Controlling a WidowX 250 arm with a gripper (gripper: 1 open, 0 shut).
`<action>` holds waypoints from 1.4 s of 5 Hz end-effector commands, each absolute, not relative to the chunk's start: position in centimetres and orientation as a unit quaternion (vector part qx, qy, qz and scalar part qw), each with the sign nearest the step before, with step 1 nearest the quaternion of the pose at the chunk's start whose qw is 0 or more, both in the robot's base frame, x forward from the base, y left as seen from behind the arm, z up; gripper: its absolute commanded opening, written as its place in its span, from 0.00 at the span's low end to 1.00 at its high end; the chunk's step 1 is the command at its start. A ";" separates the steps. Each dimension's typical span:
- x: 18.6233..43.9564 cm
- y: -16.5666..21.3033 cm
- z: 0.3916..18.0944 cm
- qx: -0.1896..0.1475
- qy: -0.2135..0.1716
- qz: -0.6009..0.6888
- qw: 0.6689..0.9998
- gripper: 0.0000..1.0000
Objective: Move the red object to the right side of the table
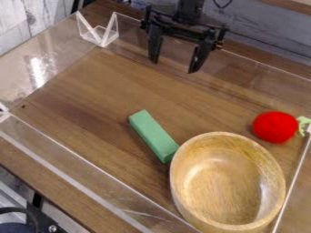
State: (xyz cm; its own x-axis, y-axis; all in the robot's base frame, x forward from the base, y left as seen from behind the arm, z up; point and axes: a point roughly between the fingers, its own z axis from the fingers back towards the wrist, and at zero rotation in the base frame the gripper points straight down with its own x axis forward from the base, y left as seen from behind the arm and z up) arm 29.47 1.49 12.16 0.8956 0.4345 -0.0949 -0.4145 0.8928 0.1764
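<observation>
The red object [275, 126], a small round red toy fruit with a pale leafy stub, lies on the table [85, 96] at the right edge, close to the clear wall. My black gripper [175, 58] hangs at the back middle of the table with its two fingers spread wide and pointing down, open and holding nothing. It is well apart from the red object, up and to the left of it in the picture.
A green rectangular block [153, 135] lies near the middle, touching the rim of a large wooden bowl [227, 182] at the front right. Low clear plastic walls [49, 173] border the tabletop. A clear folded stand [97, 29] sits at the back left corner.
</observation>
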 end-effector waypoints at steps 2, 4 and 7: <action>28.0 1.6 16.6 0.058 0.032 0.183 0.981 1.00; 27.8 1.4 15.3 0.049 0.049 0.182 0.981 1.00; 29.1 1.3 14.2 0.028 0.053 0.199 0.978 1.00</action>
